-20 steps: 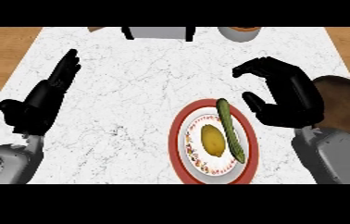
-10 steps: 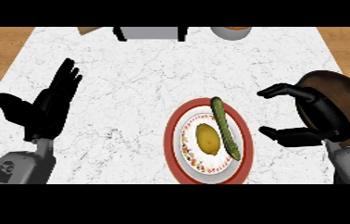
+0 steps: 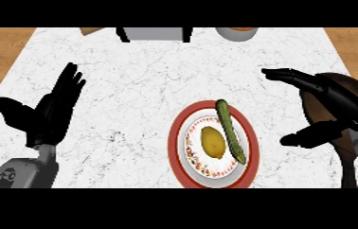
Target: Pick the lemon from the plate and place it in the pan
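Sitting on a red-rimmed white round plate (image 3: 183, 153), the yellow oval lemon (image 3: 212, 141) lies beside a long green cucumber (image 3: 230, 130). Left hand (image 3: 46, 113) rests open; right hand (image 3: 323, 110) is spread open over a dark brown pan (image 3: 347, 145).

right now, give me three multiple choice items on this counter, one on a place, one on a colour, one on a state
1. Where is the yellow lemon?
A. on the red-rimmed round plate
B. in the dark brown pan
C. on the bare marble counter

2. What colour is the long cucumber beside the lemon?
A. orange
B. green
C. white

3. What is the right hand doing?
A. curled round the lemon
B. pressing the plate
C. open, holding nothing

Answers:
1 A, it lies on the plate's centre.
2 B, it is dark green.
3 C, fingers and thumb are spread apart right of the plate.
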`<state>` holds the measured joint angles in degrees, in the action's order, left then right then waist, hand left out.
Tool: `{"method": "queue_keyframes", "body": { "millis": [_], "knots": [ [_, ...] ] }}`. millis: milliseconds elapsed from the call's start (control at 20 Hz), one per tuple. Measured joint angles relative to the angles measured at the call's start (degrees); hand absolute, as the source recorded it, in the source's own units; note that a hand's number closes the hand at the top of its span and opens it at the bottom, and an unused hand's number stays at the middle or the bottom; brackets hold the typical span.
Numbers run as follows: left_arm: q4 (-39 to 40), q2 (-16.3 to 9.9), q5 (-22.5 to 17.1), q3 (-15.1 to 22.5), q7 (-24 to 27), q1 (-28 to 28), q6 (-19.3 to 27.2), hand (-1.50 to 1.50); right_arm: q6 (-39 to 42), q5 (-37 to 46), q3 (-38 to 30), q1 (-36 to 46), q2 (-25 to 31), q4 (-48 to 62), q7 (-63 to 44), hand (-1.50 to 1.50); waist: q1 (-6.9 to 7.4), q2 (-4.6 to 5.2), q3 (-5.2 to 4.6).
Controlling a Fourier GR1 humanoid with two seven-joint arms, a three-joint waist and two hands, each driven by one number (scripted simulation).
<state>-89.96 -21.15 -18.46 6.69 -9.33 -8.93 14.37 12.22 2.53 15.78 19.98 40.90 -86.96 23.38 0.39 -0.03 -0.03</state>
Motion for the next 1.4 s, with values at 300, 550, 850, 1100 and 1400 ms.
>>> {"method": "queue_keyframes", "body": {
  "millis": [300, 550, 850, 1100, 1400],
  "knots": [
    [0.54, 0.30, 0.77, -0.50, -0.43, -1.04, -0.23, 0.00, 2.75, 9.67, 6.14, 7.09, -0.47, -2.75, -9.91, -1.50, 0.21, 0.01, -0.04],
    [0.66, 1.09, 1.39, -0.25, -0.66, -1.21, -0.47, 0.00, 8.30, 15.93, 12.35, 11.88, -2.42, -3.53, -17.83, -1.50, 0.37, 0.00, -0.05],
    [0.18, 1.51, 1.68, -0.96, -1.59, -1.42, -0.34, 0.00, 18.39, 20.28, 19.08, 14.68, -4.26, -4.03, -25.50, -1.50, 0.20, -0.02, -0.04],
    [-1.27, 1.73, 2.20, -2.11, -1.39, 0.54, -1.24, 0.00, 22.83, 24.73, 20.70, 12.98, -5.59, -8.37, -28.47, -1.50, -0.16, -0.06, 0.00],
    [-1.40, 1.98, 2.65, -3.27, -2.21, 0.37, -2.15, 0.00, 25.26, 32.50, 22.43, 11.25, -6.38, -14.46, -33.20, -1.50, -0.38, -0.09, 0.01]
  ]
}}
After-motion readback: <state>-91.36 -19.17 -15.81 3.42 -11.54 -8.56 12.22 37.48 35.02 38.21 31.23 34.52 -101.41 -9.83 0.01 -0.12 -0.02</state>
